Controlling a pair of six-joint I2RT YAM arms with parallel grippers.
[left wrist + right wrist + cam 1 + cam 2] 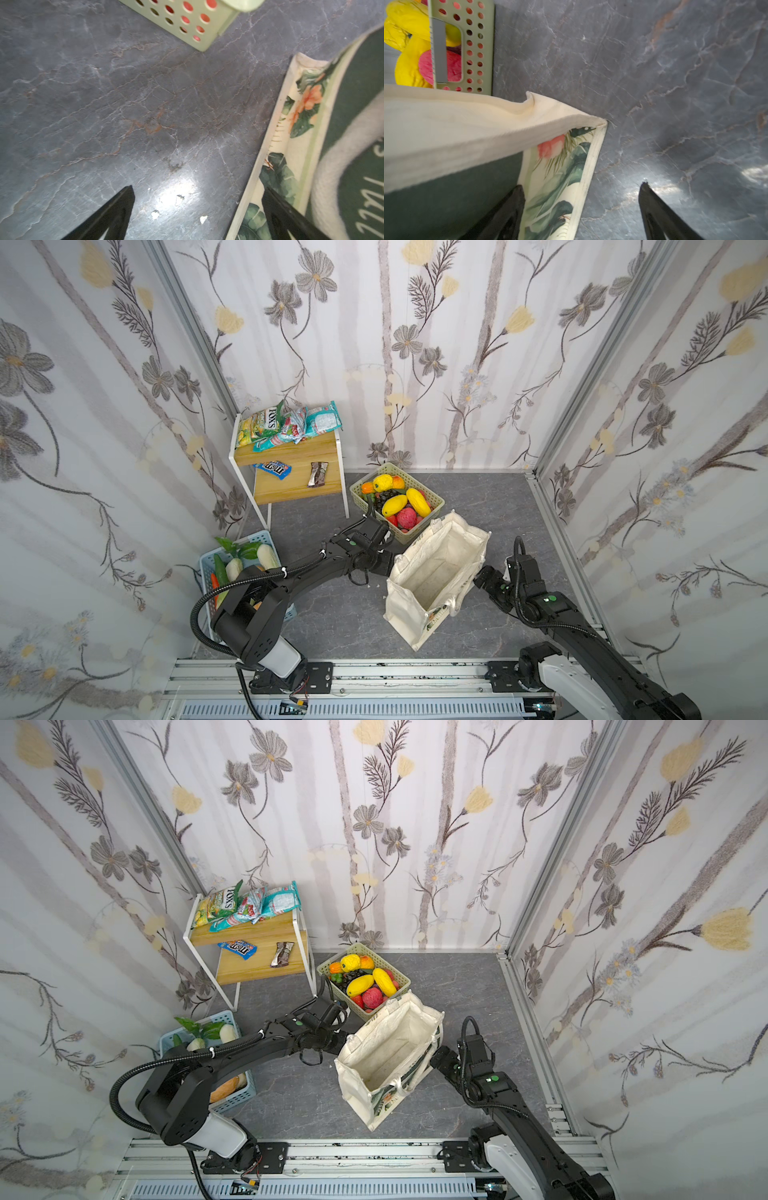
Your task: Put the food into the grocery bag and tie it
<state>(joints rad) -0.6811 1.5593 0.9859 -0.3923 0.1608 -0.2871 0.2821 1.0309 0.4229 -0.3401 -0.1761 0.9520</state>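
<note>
The grocery bag (436, 572) (390, 1048) stands open and empty on the grey floor in both top views. Fruit fills the beige basket (436, 499) just behind it: yellow mangoes (395, 504), dark grapes (384, 495) and a pink knobbly ball (406, 518). The FOX'S packet (262, 425) and the brown bar wrapper (318, 474) lie on the wooden shelf. My left gripper (388, 558) (198, 190) is open at the bag's left side, one finger over the printed panel (307, 124). On the bag's right side my right gripper (478, 576) (581, 185) is open, straddling the bag's corner edge (591, 166).
A light blue basket (266, 537) of vegetables stands at the front left under my left arm. The white-framed two-tier shelf (291, 485) stands in the back left corner. Small white crumbs (178, 199) lie on the floor. Flowered walls enclose three sides; a metal rail (395, 676) runs along the front.
</note>
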